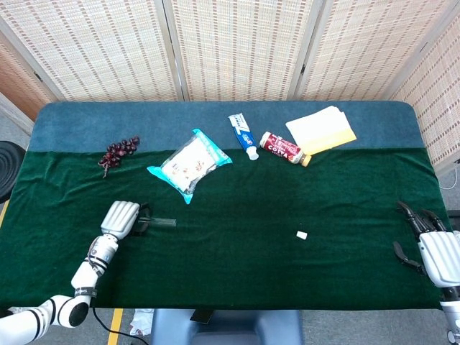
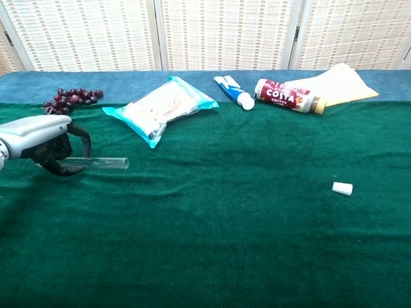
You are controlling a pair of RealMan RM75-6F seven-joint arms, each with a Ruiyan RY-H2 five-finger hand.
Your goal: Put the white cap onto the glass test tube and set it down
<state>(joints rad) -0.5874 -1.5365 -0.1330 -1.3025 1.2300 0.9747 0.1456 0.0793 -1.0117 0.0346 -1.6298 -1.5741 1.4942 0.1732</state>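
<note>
Glass test tube [image 2: 96, 162] lies horizontal, pointing right, held by the left robot hand [image 2: 40, 138] (right robot hand [image 1: 437, 248] spread, holding nothing).

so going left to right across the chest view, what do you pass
left hand gripping the glass test tube → snack packet → toothpaste tube → coffee bottle → white cap
</note>
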